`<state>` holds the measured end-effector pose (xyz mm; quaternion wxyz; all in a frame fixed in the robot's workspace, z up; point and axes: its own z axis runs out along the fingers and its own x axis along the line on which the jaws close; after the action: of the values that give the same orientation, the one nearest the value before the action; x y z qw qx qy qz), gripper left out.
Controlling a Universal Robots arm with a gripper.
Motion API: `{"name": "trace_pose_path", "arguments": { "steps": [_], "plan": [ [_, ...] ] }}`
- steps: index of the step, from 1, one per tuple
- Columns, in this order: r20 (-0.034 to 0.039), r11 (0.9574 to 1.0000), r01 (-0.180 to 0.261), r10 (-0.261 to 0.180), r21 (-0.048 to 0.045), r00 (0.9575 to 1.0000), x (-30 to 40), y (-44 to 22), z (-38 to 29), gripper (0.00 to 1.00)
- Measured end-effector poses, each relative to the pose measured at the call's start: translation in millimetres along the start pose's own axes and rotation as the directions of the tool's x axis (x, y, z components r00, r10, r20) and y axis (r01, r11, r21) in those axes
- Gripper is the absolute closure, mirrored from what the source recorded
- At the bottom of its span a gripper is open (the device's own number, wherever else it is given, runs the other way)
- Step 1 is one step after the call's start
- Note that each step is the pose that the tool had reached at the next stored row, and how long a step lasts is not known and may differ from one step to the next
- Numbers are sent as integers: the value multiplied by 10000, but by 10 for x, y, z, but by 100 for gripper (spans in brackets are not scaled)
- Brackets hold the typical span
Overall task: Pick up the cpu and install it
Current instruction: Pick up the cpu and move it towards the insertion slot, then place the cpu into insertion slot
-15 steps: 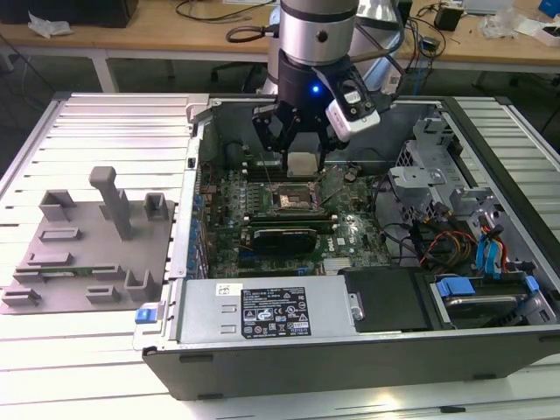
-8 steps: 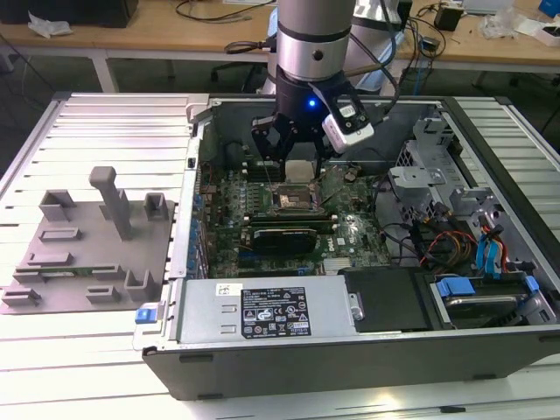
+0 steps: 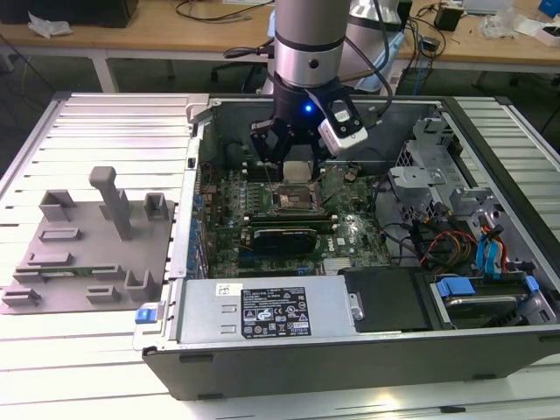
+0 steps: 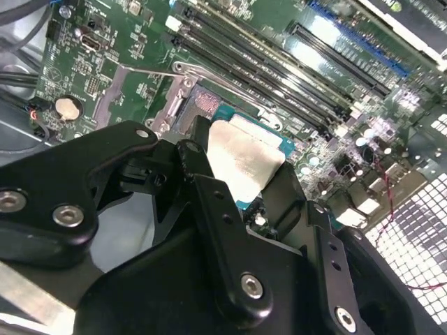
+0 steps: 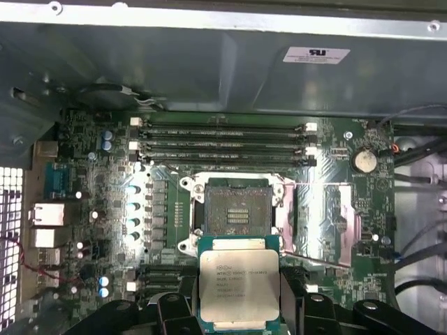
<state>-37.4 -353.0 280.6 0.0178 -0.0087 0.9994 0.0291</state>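
- At the exterior view's left, a grey tray [image 3: 87, 254] lay on the slatted table [image 3: 105, 122], well apart from the arm [image 3: 306, 44].
- In the middle, the open case [image 3: 350, 359] held the green board [image 3: 350, 227], and the gripper [image 3: 297, 164] hung just above the socket [image 3: 293, 199].
- Its fingers [image 4: 216, 216] were clamped on two opposite edges of the cpu [image 5: 239, 285], which was held flat with the silver top up, near the open socket and not seated in it.
- At the exterior view's right, blue cables [image 3: 486, 252] lay in the drive bay.
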Motion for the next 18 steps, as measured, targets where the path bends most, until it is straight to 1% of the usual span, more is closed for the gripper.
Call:
{"name": "trace_pose_path", "arguments": {
  "steps": [2, 4, 18],
  "plan": [
    [1, 10000, 0, 0, -22, 10000, 2, 36, 18, 45],
    [1, 10000, 0, 0, -28, 10000, 3, 54, 27, 45],
    [1, 10000, -11, 11, -28, 10000, 3, 58, 28, 45]
  ]
}}
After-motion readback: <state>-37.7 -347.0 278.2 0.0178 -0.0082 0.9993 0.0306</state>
